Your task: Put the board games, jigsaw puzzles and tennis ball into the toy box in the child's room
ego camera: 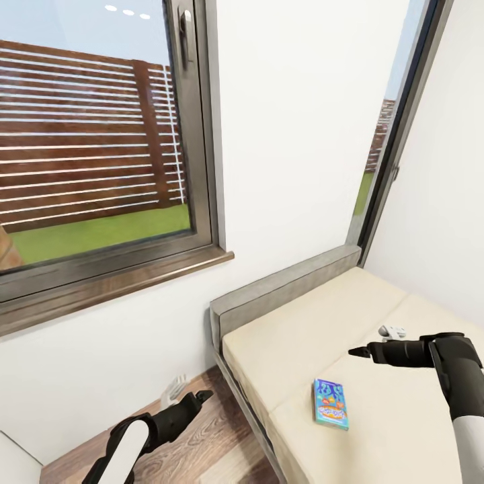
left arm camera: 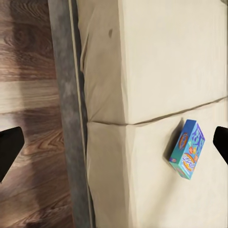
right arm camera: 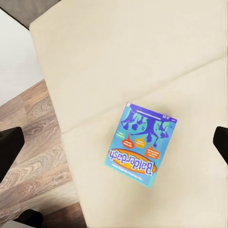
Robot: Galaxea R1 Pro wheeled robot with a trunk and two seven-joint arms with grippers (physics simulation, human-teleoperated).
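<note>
One board game, a teal-blue flat box [ego camera: 331, 403] printed "Balderdash", lies flat on the cream mattress of the bed [ego camera: 302, 329]. It also appears in the left wrist view [left arm camera: 187, 148] and the right wrist view [right arm camera: 139, 145]. My right gripper [ego camera: 359, 351] hovers above the mattress just beyond the box; its fingers [right arm camera: 9, 147] stand wide apart, open and empty. My left gripper [ego camera: 200, 398] hangs over the wood floor beside the bed frame, open too, with fingers [left arm camera: 7, 152] spread. The table, toy box, jigsaw puzzles and tennis ball are out of view.
A grey headboard [ego camera: 282, 286] and grey bed frame [left arm camera: 69, 118] border the mattress. A small white part of my right wrist shows against the bed. Windows [ego camera: 94, 134] and white walls close the corner behind. Wood floor [ego camera: 195, 457] runs along the bed.
</note>
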